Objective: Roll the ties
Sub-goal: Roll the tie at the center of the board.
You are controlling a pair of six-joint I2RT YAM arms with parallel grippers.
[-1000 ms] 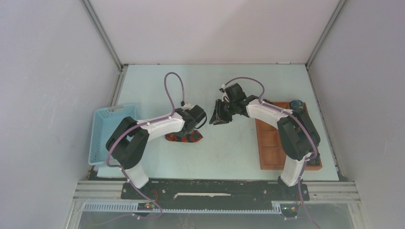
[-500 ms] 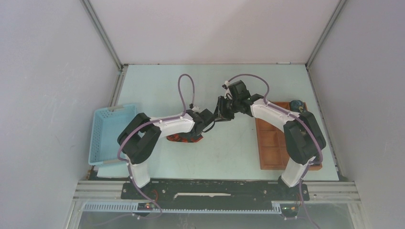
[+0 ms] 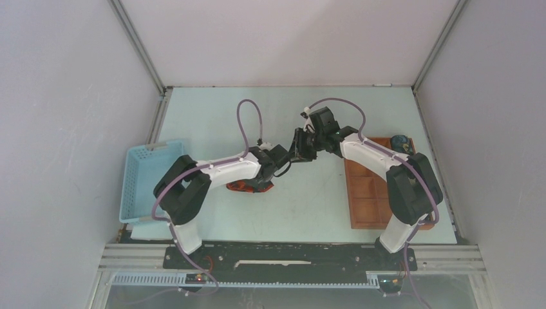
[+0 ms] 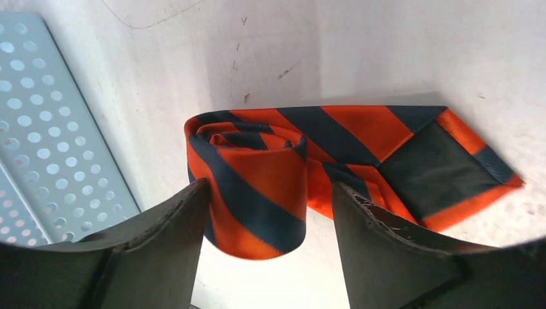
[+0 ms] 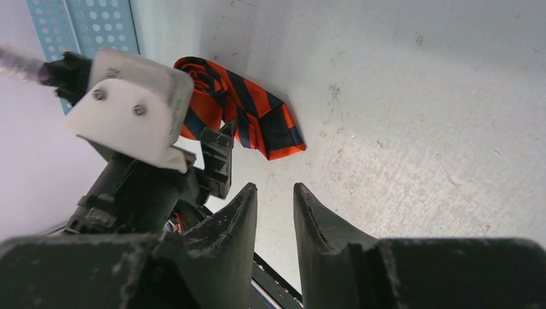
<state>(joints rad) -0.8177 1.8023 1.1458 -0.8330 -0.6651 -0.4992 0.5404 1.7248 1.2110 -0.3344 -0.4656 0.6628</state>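
The red-orange and black striped tie [image 3: 248,187] lies on the table, one end wound into a roll [image 4: 257,187] and the wide tip flat to its right. My left gripper [image 4: 270,185] is open just above the roll. Its left finger [image 4: 174,232] is at the roll's edge, and its right finger [image 4: 380,238] is over the fabric beside the roll. My right gripper [image 3: 297,151] hovers close to the left wrist, beyond the tie [image 5: 244,119]. In the right wrist view the right gripper [image 5: 275,188] shows a narrow gap with nothing in it.
A light blue perforated basket [image 3: 145,180] stands at the left, near the tie. A brown compartmented tray [image 3: 370,193] lies at the right, with a small dark roll [image 3: 400,140] at its far corner. The two wrists are close together mid-table.
My left gripper has opened wider round the roll, and the left arm has reached further right. The right gripper has risen a little.
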